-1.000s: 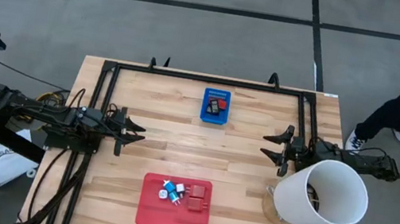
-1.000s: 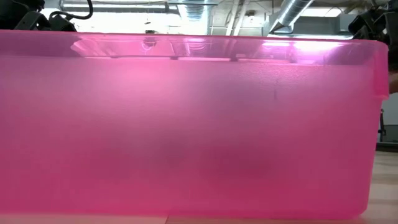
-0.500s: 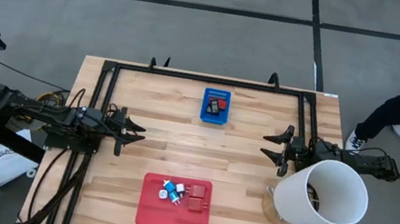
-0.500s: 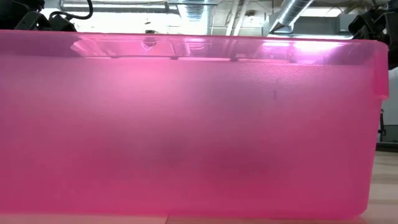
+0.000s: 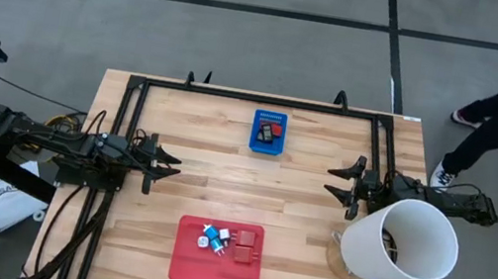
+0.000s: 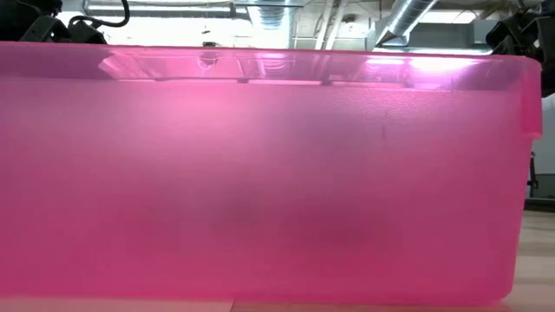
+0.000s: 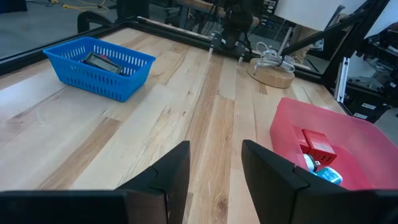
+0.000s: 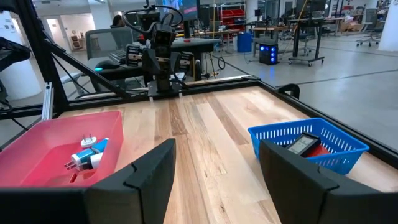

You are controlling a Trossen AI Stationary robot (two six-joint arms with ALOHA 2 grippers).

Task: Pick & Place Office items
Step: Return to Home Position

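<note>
partly open: left tool, right tool

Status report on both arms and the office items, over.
Left gripper at left side, jaws open, empty. Right gripper at right side, jaws open, empty. Office items in red tray and blue bin. White cylinder beside right arm.

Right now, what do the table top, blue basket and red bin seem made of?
Table top: light wood planks, likely sealed; grain and seams show. Blue basket: moulded plastic, apparently; uniform colour, perforated lattice walls. Red bin: translucent plastic, probably; light glows through its wall, rim glossy.
</note>
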